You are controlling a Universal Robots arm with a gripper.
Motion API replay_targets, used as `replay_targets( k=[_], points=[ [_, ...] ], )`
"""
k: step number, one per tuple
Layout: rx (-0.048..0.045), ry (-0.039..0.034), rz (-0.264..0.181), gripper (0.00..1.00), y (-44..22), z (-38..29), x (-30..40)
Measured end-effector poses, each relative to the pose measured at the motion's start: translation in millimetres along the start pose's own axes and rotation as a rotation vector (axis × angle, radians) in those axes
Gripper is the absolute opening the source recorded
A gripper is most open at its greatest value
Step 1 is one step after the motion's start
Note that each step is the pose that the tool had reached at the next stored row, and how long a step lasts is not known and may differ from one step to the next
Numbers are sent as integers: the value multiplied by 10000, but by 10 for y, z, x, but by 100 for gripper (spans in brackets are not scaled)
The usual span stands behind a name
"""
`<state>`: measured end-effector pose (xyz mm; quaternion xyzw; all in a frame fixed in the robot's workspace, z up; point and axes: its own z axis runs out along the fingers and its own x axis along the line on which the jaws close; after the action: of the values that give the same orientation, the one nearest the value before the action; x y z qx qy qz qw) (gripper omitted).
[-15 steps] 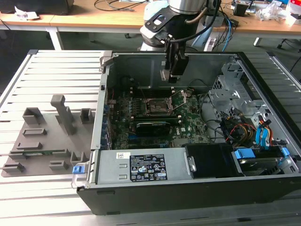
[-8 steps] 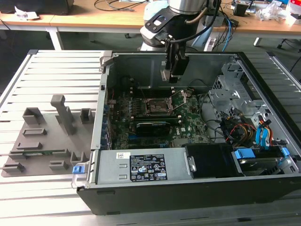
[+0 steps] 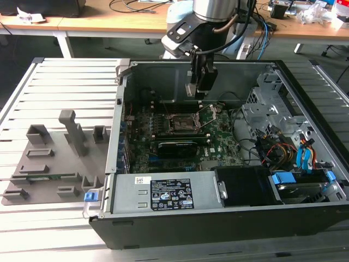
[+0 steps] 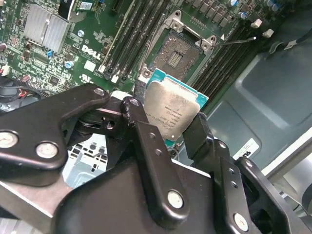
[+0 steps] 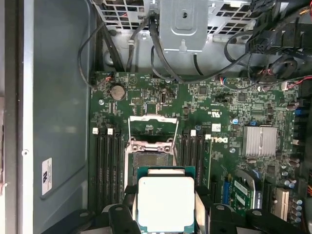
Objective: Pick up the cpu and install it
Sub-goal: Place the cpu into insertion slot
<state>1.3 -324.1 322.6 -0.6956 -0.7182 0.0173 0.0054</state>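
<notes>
A slatted metal table point(image 3: 65, 76) carries an open black computer case point(image 3: 218, 226), which takes up the middle and the exterior view's right. Inside it lies a green motherboard point(image 3: 218, 139). A grey power supply point(image 3: 163, 192) with a label sits along the case's near wall. On the table to the exterior view's left, beside the case, rests a grey parts holder point(image 3: 49, 158) with slots and upright posts.

The arm point(image 3: 212, 11) comes down from the far side into the case. Its gripper point(image 3: 199, 87) hangs above the far part of the motherboard, over the socket point(image 3: 181, 124) and clear of the board.

In the first wrist view the socket point(image 5: 150, 153) is open, with its metal lid point(image 5: 151, 124) swung up. Long memory slots point(image 5: 108, 156) run along both of its sides. A ribbed silver heat sink point(image 5: 261, 141) sits further out on the board.

The cpu point(image 4: 173, 109) (silvery top, green rim) is in the air just beside the socket, not seated in it. The black fingers point(image 4: 141, 129) are clamped against two opposite edges of it. In the second wrist view it sits tilted between them. In the first wrist view the cpu point(image 5: 165, 202) partly overlaps the socket's edge.
</notes>
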Motion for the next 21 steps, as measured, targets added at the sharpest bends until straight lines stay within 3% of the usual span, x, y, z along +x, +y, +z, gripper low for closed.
replay_targets(
  k=[7,21],
  points=[
    [0,1,-1,55,-8,54,1],
    [0,0,0,55,-5,223,4]
  ],
)
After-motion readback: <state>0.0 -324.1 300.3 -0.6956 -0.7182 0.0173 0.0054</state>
